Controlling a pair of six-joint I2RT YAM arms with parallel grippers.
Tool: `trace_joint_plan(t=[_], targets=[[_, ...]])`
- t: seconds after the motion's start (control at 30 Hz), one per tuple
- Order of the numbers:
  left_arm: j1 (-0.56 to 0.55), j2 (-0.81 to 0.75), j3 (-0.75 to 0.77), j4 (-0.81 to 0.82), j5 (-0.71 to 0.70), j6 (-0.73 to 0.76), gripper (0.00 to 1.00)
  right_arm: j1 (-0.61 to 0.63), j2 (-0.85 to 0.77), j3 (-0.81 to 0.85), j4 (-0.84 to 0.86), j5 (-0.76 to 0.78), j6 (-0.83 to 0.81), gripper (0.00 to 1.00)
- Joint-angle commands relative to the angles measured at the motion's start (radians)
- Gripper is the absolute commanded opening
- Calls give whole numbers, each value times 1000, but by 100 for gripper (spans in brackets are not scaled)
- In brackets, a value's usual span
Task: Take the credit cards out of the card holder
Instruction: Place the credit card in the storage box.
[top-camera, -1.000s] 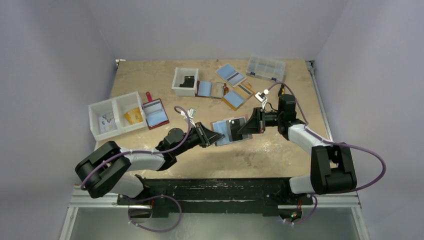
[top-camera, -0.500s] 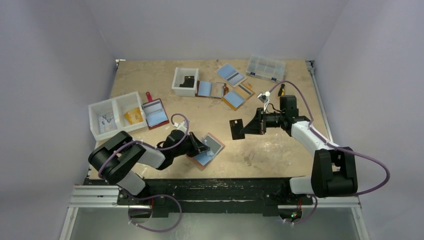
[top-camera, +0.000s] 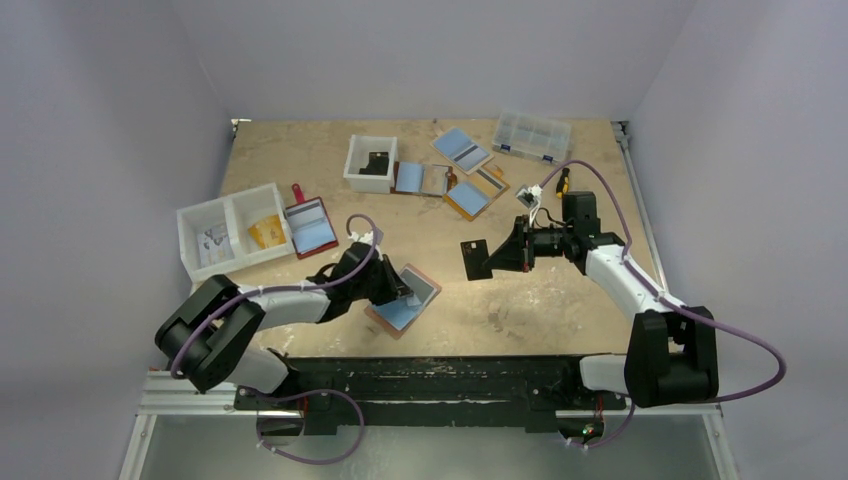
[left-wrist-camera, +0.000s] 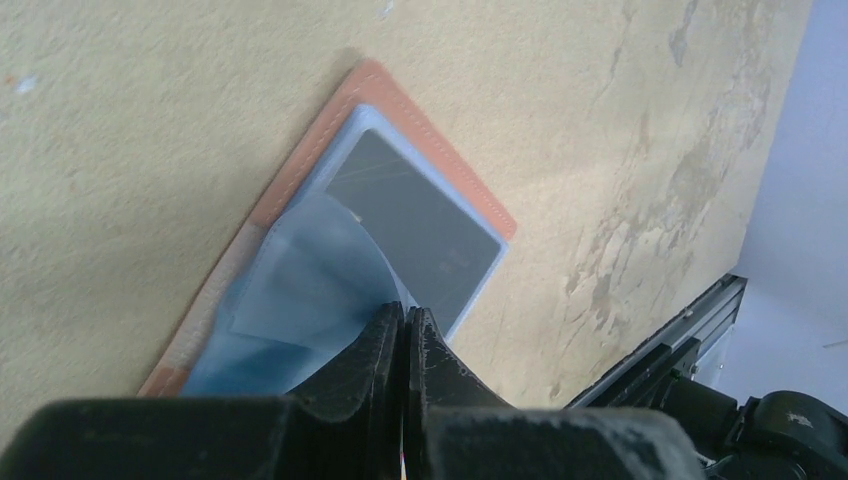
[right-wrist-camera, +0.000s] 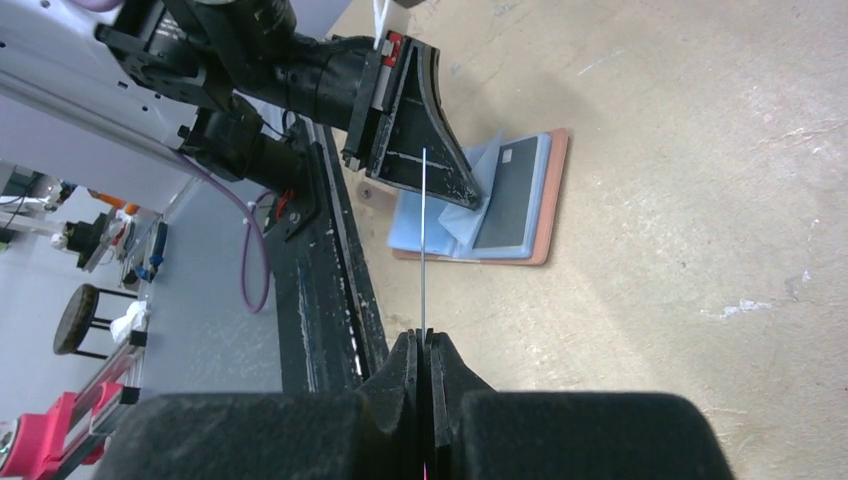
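Observation:
The tan-brown card holder (top-camera: 398, 312) lies open on the table at the near left, its light blue lining up. My left gripper (top-camera: 408, 293) is shut on a thin light blue flap (left-wrist-camera: 310, 285) of its inner side. A dark grey card (left-wrist-camera: 420, 215) sits in the pocket beyond my left gripper (left-wrist-camera: 405, 312). Right of the holder and above the table, my right gripper (top-camera: 492, 258) is shut on a dark credit card (top-camera: 474, 259). In the right wrist view that card (right-wrist-camera: 423, 240) shows edge-on above my right gripper (right-wrist-camera: 424, 338), with the holder (right-wrist-camera: 520, 200) behind it.
A white two-part bin (top-camera: 215, 240) and a dark red wallet (top-camera: 310, 228) sit at the left. Farther back are a white box (top-camera: 370, 163), orange wallets (top-camera: 470, 195) and a clear organizer box (top-camera: 531, 135). The black base rail (top-camera: 420, 375) runs along the near edge.
A second ago both grippers met at the holder mid-table. The left has since brought the holder down toward the near left. The right has stayed almost in place with the dark card.

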Motion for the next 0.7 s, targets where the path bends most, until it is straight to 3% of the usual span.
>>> trace_joint_plan(t=[0.0, 0.33, 0.67], targets=[[8, 36, 135, -57, 64, 98, 0, -3, -9, 48, -14, 14, -39, 0], [6, 214, 358, -34, 232, 167, 0, -4, -44, 51, -49, 32, -80, 0], [7, 225, 265, -161, 158, 177, 2, -13, -51, 54, -60, 32, -96, 0]])
